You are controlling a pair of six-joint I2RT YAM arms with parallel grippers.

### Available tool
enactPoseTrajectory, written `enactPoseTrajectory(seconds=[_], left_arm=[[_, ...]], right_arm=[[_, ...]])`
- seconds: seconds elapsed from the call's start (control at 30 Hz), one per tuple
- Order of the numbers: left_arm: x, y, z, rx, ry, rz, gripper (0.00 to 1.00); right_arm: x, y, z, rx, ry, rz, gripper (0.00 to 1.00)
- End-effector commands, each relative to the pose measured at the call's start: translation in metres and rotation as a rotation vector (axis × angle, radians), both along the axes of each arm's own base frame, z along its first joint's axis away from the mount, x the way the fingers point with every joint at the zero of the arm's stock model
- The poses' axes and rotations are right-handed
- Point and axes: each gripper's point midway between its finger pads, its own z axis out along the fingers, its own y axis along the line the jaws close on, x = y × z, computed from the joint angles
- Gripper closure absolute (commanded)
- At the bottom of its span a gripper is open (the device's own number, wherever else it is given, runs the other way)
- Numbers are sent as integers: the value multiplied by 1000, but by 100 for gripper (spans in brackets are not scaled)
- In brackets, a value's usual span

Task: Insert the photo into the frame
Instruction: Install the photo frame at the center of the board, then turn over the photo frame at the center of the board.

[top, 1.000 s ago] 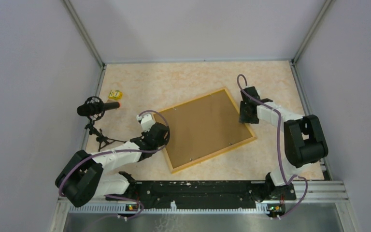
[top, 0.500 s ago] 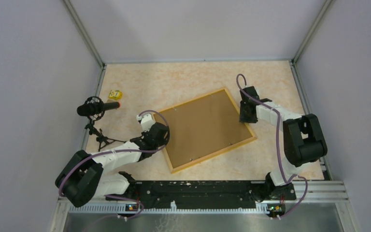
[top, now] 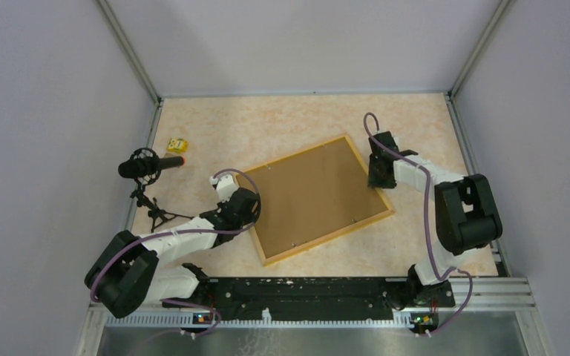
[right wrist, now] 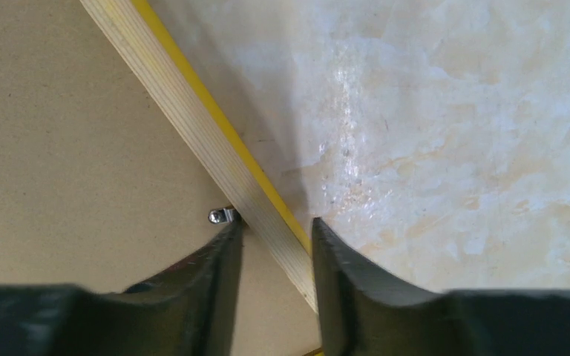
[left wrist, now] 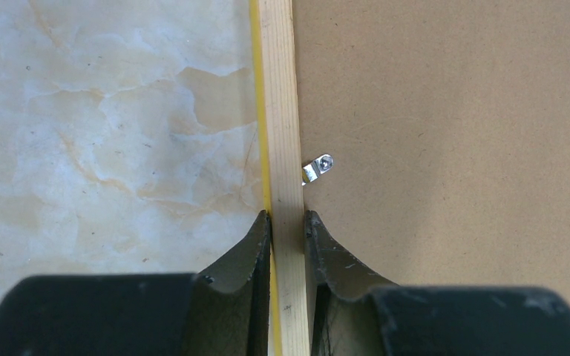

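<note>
Frame (top: 329,238) face down: pale wood border, yellow edge, brown backing (top: 315,194) showing.

Overhead plus wrist close-ups on frame (top: 328,237)

Open tabletop (top: 282,119) lies beyond the frame (top: 329,237); a microphone stand (top: 148,185) and yellow block (top: 177,144) crowd the left side.
</note>
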Motion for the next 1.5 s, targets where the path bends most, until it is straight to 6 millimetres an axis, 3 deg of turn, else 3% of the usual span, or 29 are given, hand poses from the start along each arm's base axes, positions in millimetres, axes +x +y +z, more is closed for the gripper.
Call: enactPoseTrajectory(seconds=[0.0,0.13,0.3,0.47,0.6,0.73,0.87,1.07,1.17,1.23,1.37,1.47], left_arm=[[-34,-5,-34,-9,177,-89,84],[-35,-6,-31,-20,162,-95,79],[-32,-14,-25,-40,132,-153,56],[-38,-33,-5,-123,133,-236,41],[-56,-67,38,-338,110,-377,25],[-69,-76,75,-443,34,-462,14],[-76,-81,110,-473,-70,-570,2],[-90,-93,148,-485,-139,-754,1],[-95,-104,149,-504,-144,-847,1],[-102,-113,143,-533,-107,-915,1],[-125,-134,131,-634,-2,-1058,1],[-141,-149,135,-689,-19,-1163,1]], right_arm=[[-11,8,21,9,-23,4,56],[-36,29,58,12,-79,82,30],[-76,64,78,205,-74,201,3],[-98,58,98,272,-140,156,1],[-110,55,116,392,-196,-16,1],[-120,67,109,524,-224,-18,1],[-126,48,85,476,-167,-220,3],[-126,40,60,412,-53,-387,6],[-126,49,43,475,19,-442,11],[-126,54,32,528,61,-467,25],[-126,60,11,627,100,-526,35],[-128,63,-2,690,117,-539,43]])
